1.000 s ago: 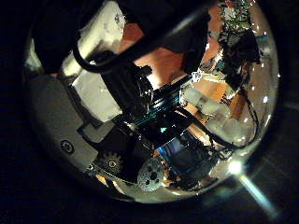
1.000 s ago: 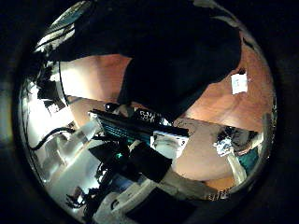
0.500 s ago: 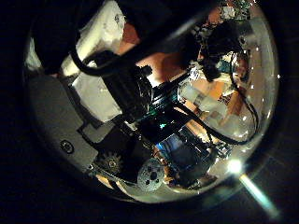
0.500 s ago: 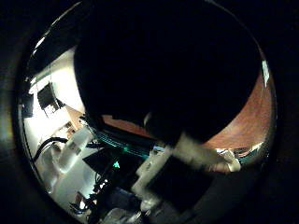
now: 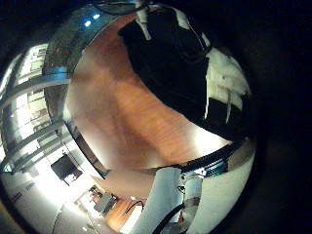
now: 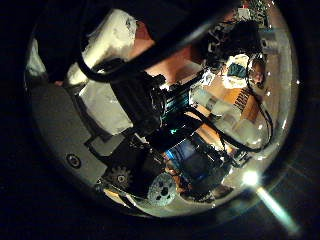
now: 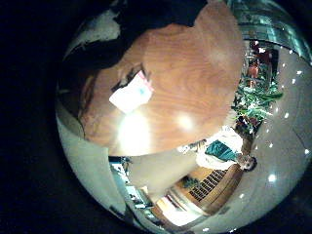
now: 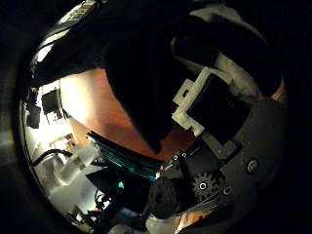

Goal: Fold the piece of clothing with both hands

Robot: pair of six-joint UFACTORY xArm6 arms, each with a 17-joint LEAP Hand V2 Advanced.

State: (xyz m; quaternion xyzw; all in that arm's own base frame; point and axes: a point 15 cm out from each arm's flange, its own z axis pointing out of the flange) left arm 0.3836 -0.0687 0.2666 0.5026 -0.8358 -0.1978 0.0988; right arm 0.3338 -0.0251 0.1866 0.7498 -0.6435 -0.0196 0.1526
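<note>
- Mid-fold, judging by the piece of clothing [image 8: 146, 78] bunched close against the right palm and filling much of that view.
- Right hand [image 8: 205, 97] pressed up against the clothing; impossible to tell whether clamped on the cloth or merely laid on it.
- Left hand [image 5: 224, 83] at the edge of the same clothing, over the cloth; how far open, and whether holding anything, cannot be told either.
- Clothing lying on the wooden table [image 5: 127, 107], heaped rather than flat, with a broad bare stretch of tabletop just beside it.
- Next move, as a judgement: with both hands secured on the cloth, carry the held edge across the rest of the clothing at an even pace, then lay it down square.
- Small slip of paper [image 7: 132, 93] resting on the table near the clothing, apart from the cloth; worth keeping the fold from sweeping over it.
- Nothing else visible on the tabletop beside the clothing; main hazard likely the two hands crowding each other over the same heap.
</note>
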